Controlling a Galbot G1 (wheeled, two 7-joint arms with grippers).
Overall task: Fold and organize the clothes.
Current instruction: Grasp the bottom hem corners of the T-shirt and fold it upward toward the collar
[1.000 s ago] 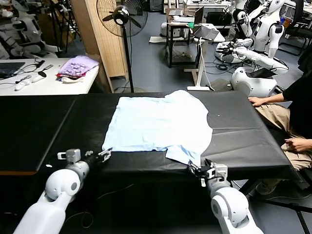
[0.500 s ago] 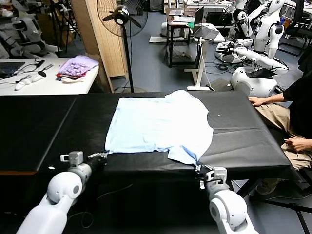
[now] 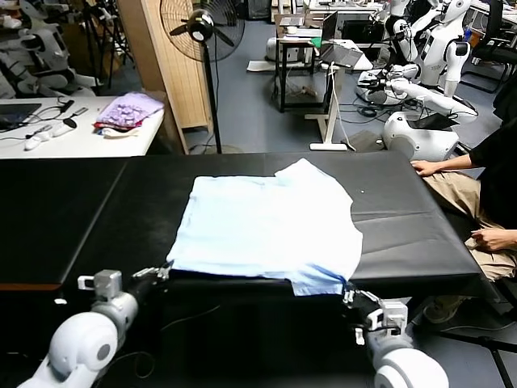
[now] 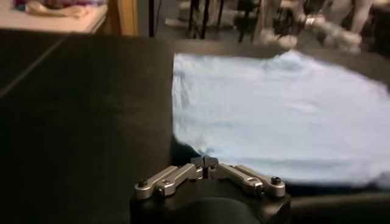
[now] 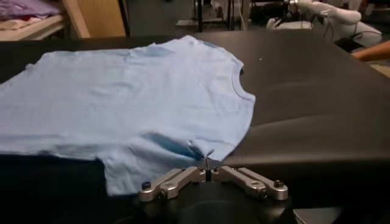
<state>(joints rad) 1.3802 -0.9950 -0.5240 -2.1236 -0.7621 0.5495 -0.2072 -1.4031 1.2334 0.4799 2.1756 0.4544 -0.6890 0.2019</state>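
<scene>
The pale blue T-shirt (image 3: 266,226) lies spread flat on the black table (image 3: 81,202), its near edge at the table's front edge. My left gripper (image 3: 164,269) is at the shirt's near left corner, shut on the hem; in the left wrist view the closed gripper tips (image 4: 205,161) meet the cloth (image 4: 280,109). My right gripper (image 3: 347,293) is at the near right corner, shut on a pinch of the shirt; the right wrist view shows a sliver of fabric standing between the closed gripper tips (image 5: 207,163), with the shirt (image 5: 134,97) spreading beyond.
A white side table (image 3: 48,145) at the far left carries a purple cloth bundle (image 3: 128,109). A standing fan (image 3: 202,24) rises behind the table. A seated person (image 3: 493,178) is at the table's right end. Other robots (image 3: 436,48) stand at the back right.
The left gripper has closed on the shirt's corner. Both grippers have drawn back toward me, dragging the shirt to the table's front edge and flattening it.
</scene>
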